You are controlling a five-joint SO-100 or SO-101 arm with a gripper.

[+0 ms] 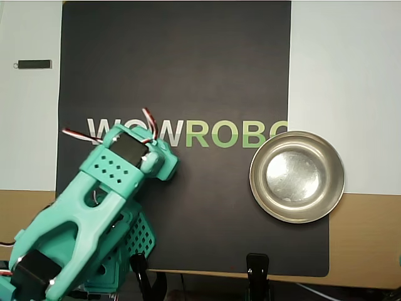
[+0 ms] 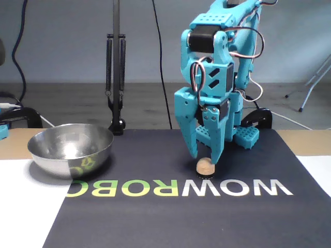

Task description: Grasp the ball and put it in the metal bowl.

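Note:
The ball (image 2: pixel 205 167), a small tan sphere, rests on the black mat just above the "WOWROBO" lettering in the fixed view. My teal gripper (image 2: pixel 204 159) points straight down over it, open, with one fingertip on each side of the ball and close to its top. In the overhead view the wrist and arm (image 1: pixel 128 157) cover the ball, so it is hidden there. The metal bowl (image 2: pixel 70 155) stands empty at the left of the fixed view, well apart from the gripper. Seen from overhead, the metal bowl (image 1: pixel 297 216) sits at the mat's right edge.
A black mat (image 1: pixel 188 75) lies between white sheets (image 1: pixel 344 75) on the table. A small dark bar (image 1: pixel 34 64) lies at the upper left of the overhead view. Black clamps (image 1: pixel 257 269) grip the table edge, and a black stand (image 2: pixel 115 77) rises behind the bowl.

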